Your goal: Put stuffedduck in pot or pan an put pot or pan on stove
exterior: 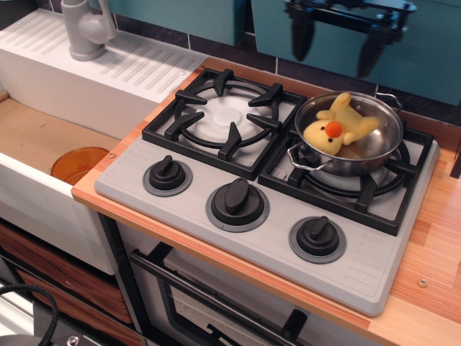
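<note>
The yellow stuffedduck with an orange beak lies inside the shiny steel pot. The pot stands on the right grate of the grey stove, its wire handles at front left and back right. My gripper hangs high above the back of the stove, straight up from the pot in the view. Its two black fingers point down, spread wide apart and empty.
The left burner grate is bare. Three black knobs line the stove's front. A white sink unit with a grey faucet stands at the left, with an orange bowl below. A wooden counter lies at the right.
</note>
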`<action>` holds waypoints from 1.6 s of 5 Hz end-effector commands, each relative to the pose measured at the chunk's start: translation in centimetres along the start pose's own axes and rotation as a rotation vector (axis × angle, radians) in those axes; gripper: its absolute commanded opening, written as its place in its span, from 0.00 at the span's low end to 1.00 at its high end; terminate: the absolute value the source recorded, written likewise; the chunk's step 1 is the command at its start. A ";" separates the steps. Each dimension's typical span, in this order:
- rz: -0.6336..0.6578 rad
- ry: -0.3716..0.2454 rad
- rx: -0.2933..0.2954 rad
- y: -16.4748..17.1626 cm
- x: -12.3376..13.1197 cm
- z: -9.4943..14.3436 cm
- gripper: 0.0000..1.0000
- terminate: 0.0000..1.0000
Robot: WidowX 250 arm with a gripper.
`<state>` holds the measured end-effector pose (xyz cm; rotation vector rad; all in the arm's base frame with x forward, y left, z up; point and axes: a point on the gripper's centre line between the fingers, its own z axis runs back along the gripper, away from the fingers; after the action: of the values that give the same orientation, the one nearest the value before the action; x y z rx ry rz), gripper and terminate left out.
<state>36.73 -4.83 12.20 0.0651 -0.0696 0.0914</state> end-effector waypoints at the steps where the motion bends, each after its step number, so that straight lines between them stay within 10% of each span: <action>1: 0.017 -0.109 -0.037 1.1 -1.0 0.5 1.00 0.00; 8: -0.007 -0.213 -0.105 2.0 -1.2 -6.0 1.00 0.00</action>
<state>35.13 -2.13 5.18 -0.0242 -0.2536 0.0834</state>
